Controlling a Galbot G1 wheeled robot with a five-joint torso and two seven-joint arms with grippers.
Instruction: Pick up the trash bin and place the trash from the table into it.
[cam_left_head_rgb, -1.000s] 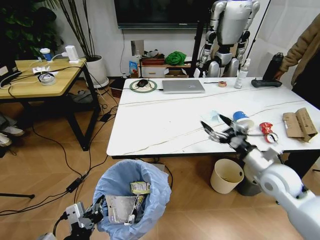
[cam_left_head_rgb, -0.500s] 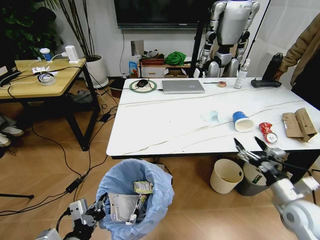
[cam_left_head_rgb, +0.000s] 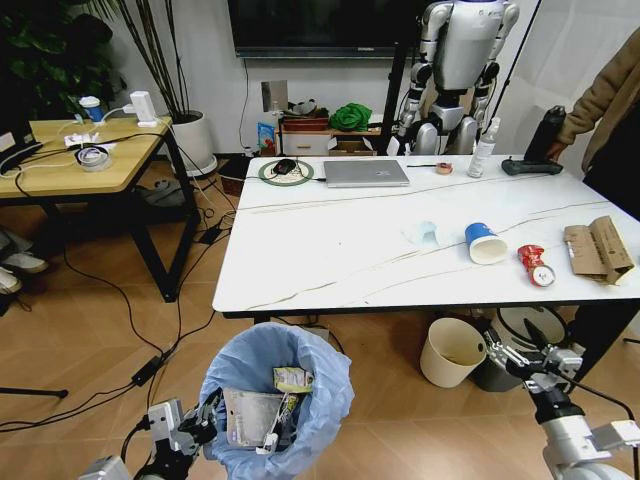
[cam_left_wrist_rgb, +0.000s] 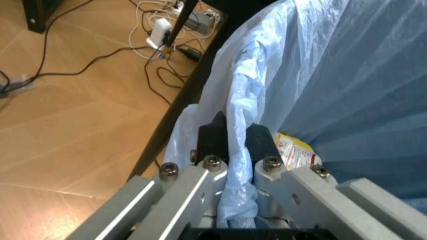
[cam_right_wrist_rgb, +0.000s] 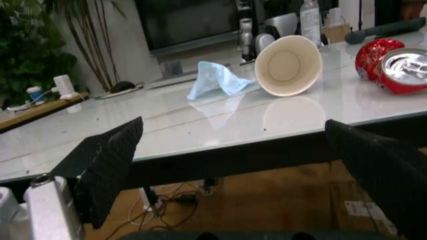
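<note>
Now my right gripper (cam_left_head_rgb: 522, 352) hangs open, empty, below the table (cam_left_head_rgb: 330, 250) edge near the cup (cam_left_head_rgb: 486, 243), tissue (cam_left_head_rgb: 421, 233) and can (cam_left_head_rgb: 535, 265); I'd lift it clear before reaching in. My left gripper (cam_left_wrist_rgb: 230, 137) clamps the bin (cam_left_head_rgb: 277, 400) liner, low off the table's front

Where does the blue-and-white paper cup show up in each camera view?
Head view: the paper cup lies on its side toward the table's right, between the tissue and the red can.
Right wrist view: the cup lies on the tabletop, mouth toward the camera.
Left wrist view: looks at the trash bin's bag, pinched by the left gripper, not at the tabletop.
Shared landmark: the red can beside the cup.
</note>
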